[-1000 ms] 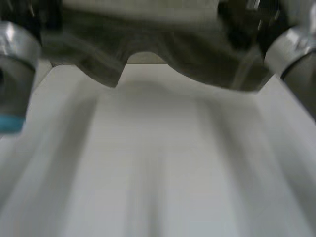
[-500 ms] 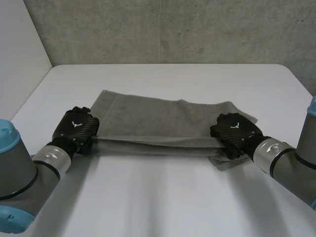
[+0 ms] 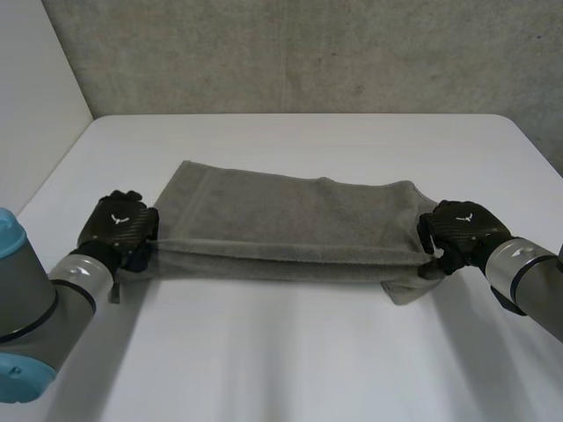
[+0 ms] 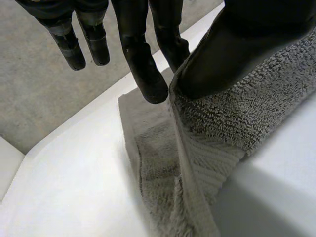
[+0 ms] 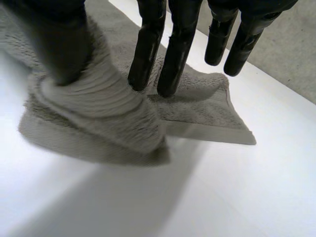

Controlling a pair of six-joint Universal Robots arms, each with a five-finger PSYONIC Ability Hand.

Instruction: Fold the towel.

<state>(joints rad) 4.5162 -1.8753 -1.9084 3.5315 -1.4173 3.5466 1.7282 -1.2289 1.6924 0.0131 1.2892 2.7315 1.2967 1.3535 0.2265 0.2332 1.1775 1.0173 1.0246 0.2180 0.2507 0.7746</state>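
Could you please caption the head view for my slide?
Left hand pinches one end of the grey towel; right hand is open at the opposite end.

The towel is grey terry, folded lengthwise into a long band lying crosswise on the middle of the table. Its near edge is pulled taut and raised at both ends. A lower corner pokes out at the right end.

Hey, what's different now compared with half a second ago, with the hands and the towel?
Both hands moved outward, away from each other: the left hand to the towel's left end, the right hand to its right end, pulling the lifted near edge straight. The left still pinches the towel; the right has opened and let go. The towel's far edge stayed put on the table.
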